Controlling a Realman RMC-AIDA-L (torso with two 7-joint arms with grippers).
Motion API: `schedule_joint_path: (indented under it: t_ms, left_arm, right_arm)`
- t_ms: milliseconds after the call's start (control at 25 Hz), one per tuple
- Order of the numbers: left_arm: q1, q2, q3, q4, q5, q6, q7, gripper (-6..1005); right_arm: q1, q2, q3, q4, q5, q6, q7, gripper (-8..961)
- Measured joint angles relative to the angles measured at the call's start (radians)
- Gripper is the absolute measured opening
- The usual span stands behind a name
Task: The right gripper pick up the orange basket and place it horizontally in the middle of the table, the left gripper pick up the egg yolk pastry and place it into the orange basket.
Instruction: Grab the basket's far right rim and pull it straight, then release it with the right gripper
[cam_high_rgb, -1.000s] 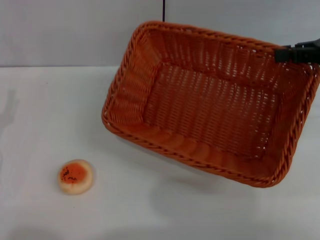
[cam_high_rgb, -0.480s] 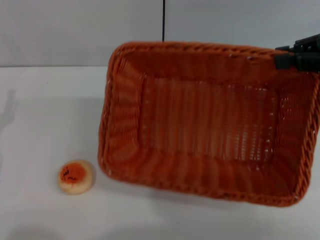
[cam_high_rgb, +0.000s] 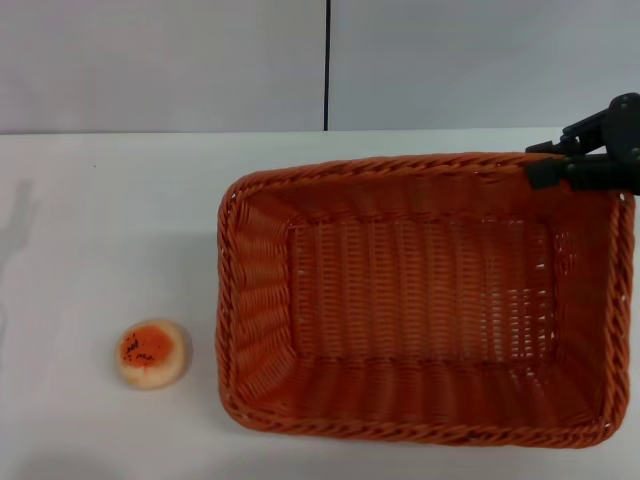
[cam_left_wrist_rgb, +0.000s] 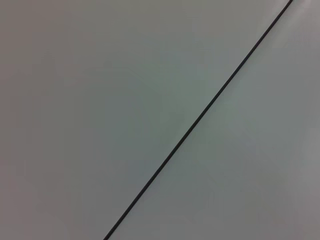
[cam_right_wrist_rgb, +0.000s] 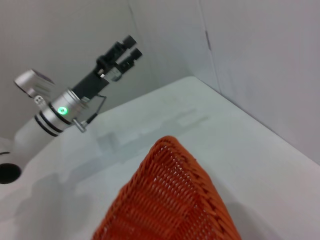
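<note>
Basket (cam_high_rgb: 420, 300) has swung round to hang square above mid-tabletop (cam_high_rgb: 100, 220), right gripper (cam_high_rgb: 575, 165) fingers clamped on its far-right rim, pastry (cam_high_rgb: 152, 353) waiting just left.

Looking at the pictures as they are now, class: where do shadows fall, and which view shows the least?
Head view: the orange basket is sharp and evenly lit, and a faint grey shadow lies on the table near the left edge. Right wrist view: soft shadows lie under the left gripper. Left wrist view: only blank wall with one dark seam.
</note>
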Motion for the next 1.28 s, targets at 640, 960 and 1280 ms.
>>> schedule_joint_path:
  t_ms: [640,960,1280]
  left_arm:
    - [0.003,0.000,0.002,-0.011,0.000,-0.007,0.000,761]
    - [0.005,0.000,0.002,-0.021,0.000,-0.008,0.000,757]
    - [-0.005,0.000,0.002,-0.024,0.000,-0.016,0.000,753]
  right_arm:
    - [0.019,0.010,-0.002,0.047,-0.030,0.113,0.002,163]
    - [0.030,0.014,0.004,0.042,-0.029,0.139,0.018,195]
    - [0.052,0.017,0.010,0.039,-0.020,0.192,-0.012,391]
